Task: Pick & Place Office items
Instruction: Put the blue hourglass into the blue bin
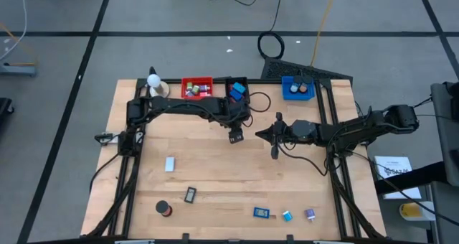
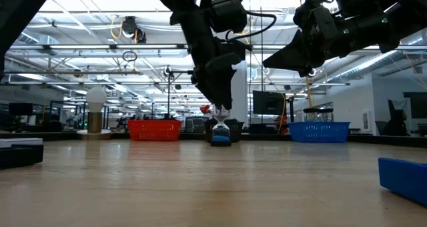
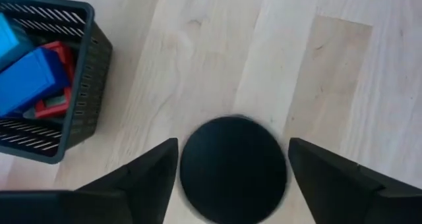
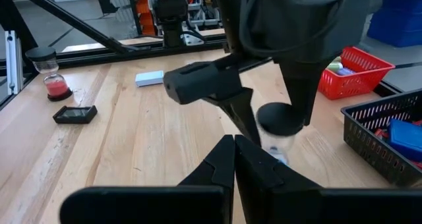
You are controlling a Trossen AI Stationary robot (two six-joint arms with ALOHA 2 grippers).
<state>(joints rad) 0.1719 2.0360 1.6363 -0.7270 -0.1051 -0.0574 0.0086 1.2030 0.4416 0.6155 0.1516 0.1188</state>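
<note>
**Near edge of the table.** Along this edge you see the office items not yet sorted. A small sand timer lies towards the near-left corner, with a black-framed rectangle and a pale block just behind it. A blue block, a light-blue block and a purple clip form a row towards the near-right corner. They lie well apart, probably so each can be taken singly.

**Middle of the table.** The left gripper points down at a slant over a black-capped sand timer. Its fingers are spread, one on either side of the cap, and the cap looks free between them, not pinched. The timer stands on the bare wood just beside the black bin, not inside it, so judge this item as not yet placed. The right gripper hangs just beside the left one, on the side towards the right edge. Its fingers are pressed together on nothing, so it is apparently waiting clear of the work.

**Far edge of the table.** The red bin, the black bin and the blue bin line this edge, each already holding pieces. A white ball on a tan base sits just beside the red bin, on the side towards the far-left corner.
</note>
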